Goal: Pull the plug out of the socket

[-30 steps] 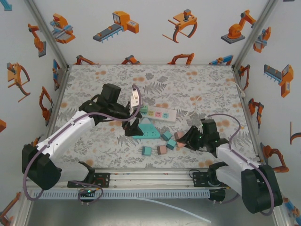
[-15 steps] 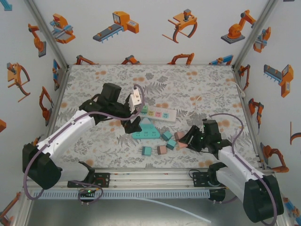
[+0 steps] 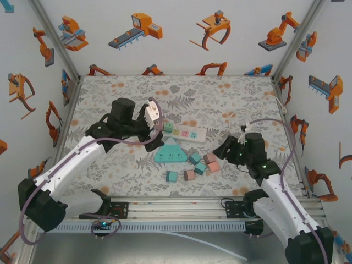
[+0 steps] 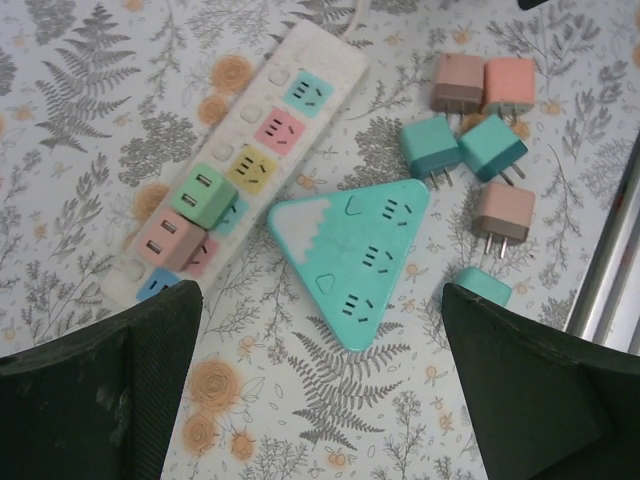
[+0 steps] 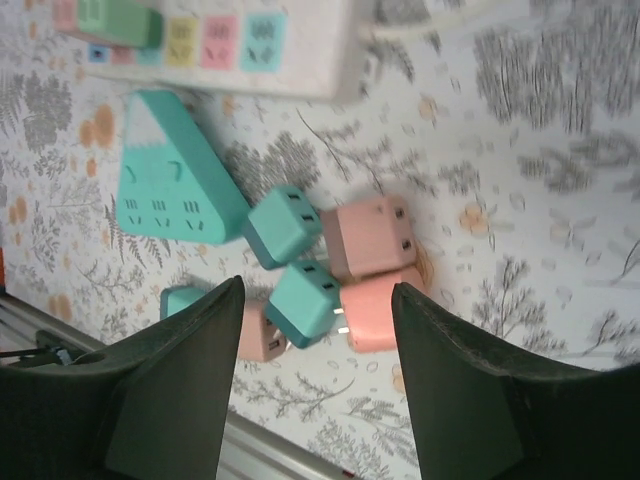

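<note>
A green plug (image 4: 203, 195) and a pink plug (image 4: 167, 240) sit in the power strip (image 4: 262, 128).
Left tool (image 4: 320, 335) gapes above it; right tool (image 5: 316, 295), parted and empty, over loose plugs (image 5: 366, 238) nearby.

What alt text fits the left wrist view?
A green plug and a pink plug sit plugged into one end of a white strip on a floral table. Beside it lie a teal triangular socket and six loose plugs; the open left claw frames the bottom corners.
</note>
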